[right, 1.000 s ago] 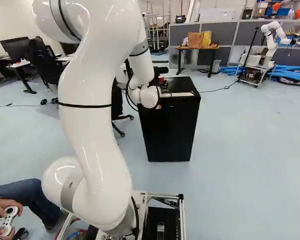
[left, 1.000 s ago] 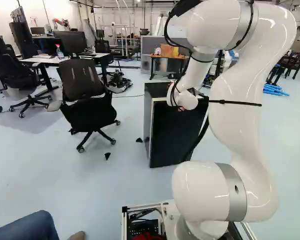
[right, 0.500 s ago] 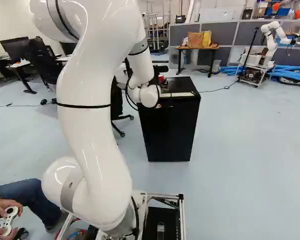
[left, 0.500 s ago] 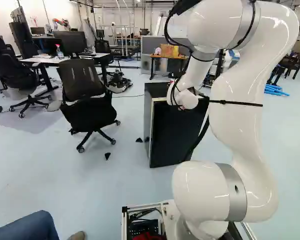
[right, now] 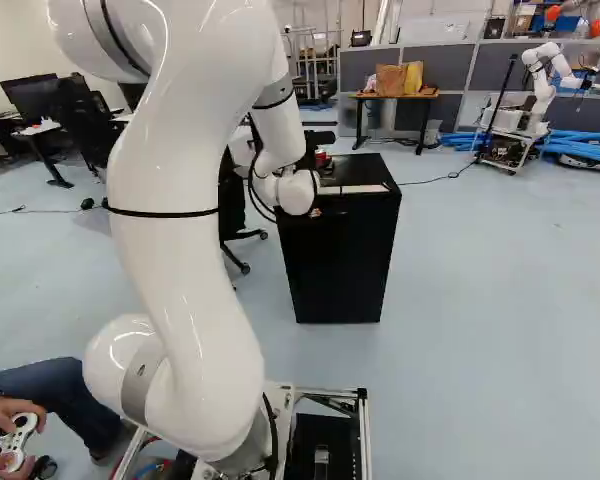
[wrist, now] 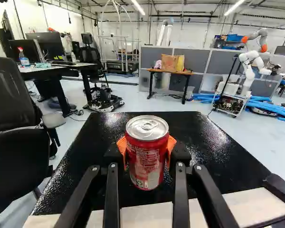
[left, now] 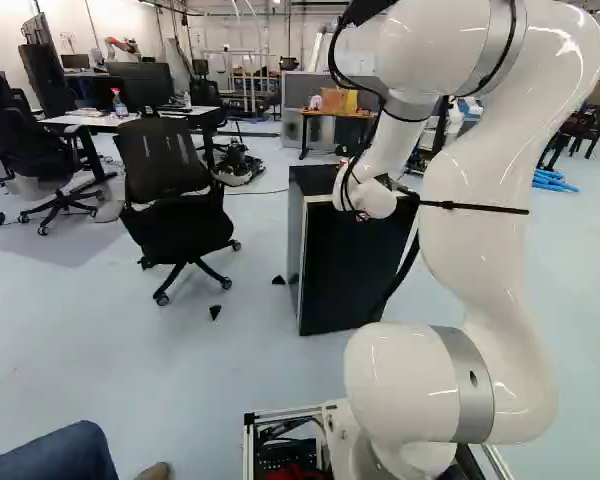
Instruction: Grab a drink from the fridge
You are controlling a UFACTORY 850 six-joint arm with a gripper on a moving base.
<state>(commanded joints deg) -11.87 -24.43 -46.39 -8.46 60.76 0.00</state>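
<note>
In the right base view my gripper (right: 309, 152) is partly hidden behind the arm's wrist, over the top of the black fridge (right: 340, 255), whose door looks closed. A bit of the red can (right: 323, 158) shows beside it. The wrist view has the gripper (wrist: 147, 152) shut on the red drink can (wrist: 145, 159), an orange pad against either side of it. The can is upright, lid up, over the glossy fridge top (wrist: 213, 142); whether its base touches that surface I cannot tell.
A black office chair (left: 170, 190) stands left of the fridge. Farther back are a small wooden table (wrist: 173, 72), grey partitions and another robot (right: 540, 90) by blue tubes. Near the base, at the left, are a person's leg (right: 65, 400) and hands holding a controller.
The arm's large upper links have swung slightly, rightward in the left base view and leftward in the right one. The wrist has hardly shifted, and the base has stayed put.
</note>
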